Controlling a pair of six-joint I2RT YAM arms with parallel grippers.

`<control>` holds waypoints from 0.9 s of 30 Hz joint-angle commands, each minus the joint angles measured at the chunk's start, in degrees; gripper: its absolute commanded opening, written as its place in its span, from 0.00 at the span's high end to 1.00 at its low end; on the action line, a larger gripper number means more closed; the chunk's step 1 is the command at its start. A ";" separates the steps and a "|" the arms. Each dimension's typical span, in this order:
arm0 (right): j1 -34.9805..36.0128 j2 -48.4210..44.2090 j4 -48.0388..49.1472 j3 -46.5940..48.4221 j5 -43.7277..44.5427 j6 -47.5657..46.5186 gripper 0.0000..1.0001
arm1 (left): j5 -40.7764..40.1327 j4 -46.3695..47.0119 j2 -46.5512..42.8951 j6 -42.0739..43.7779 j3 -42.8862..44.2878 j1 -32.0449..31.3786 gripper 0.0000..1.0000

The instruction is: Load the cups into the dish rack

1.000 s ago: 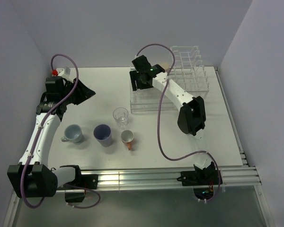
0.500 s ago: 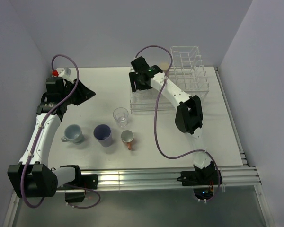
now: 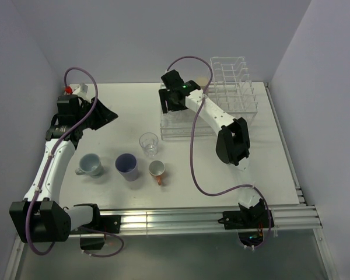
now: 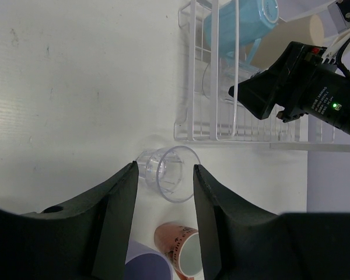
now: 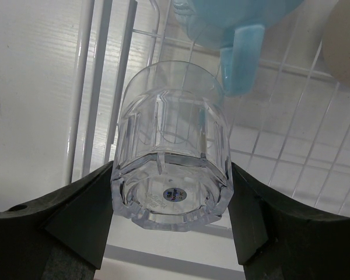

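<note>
Right wrist camera looks along its own fingers. The right gripper [image 5: 170, 195] is clenched on a clear glass [image 5: 170, 140], with one dark finger pressed to each side and the thick base of the glass turned toward the lens. The glass hangs over the low flat section of the dish rack [image 5: 93, 87], close to that section's outer bars. Whether it touches the rack floor cannot be told.

Just beyond the glass, a light blue cup [image 5: 233, 23] lies inside the rack with its handle pointing toward the glass. A tan cup [image 5: 344, 46] shows beside it at the frame's edge.

The left gripper [image 4: 164, 175] has its fingers spread and grips nothing. In the top view it hovers well apart from the rack, off to the rack's left side.

On the white table [image 3: 268, 169], on the arm-base side of the rack, stands a second clear glass [image 3: 149, 144], the nearest loose cup to the rack. An orange-handled mug [image 3: 157, 170] sits just beside it, farther from the rack. A purple cup [image 3: 126, 165] and then a pale grey-blue mug [image 3: 91, 164] stand farther to the left of the rack.
</note>
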 commanded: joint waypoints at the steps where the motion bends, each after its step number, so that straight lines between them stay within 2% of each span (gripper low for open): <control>1: 0.12 -0.01 1.22 1.55 1.20 -0.04 0.24 | -0.25 1.35 0.04 1.29 0.12 -0.10 0.51; 7: 0.12 -0.53 1.66 1.12 1.20 0.22 0.18 | -0.43 1.26 0.04 1.20 -0.14 -0.10 0.52; 19: 0.21 -2.99 2.27 -1.07 1.73 0.75 0.16 | -2.26 -0.83 1.01 1.55 0.47 -0.45 0.52; 27: 0.30 -14.67 4.73 -7.40 3.58 1.45 0.16 | -18.33 -5.59 4.35 0.06 1.26 -14.32 0.55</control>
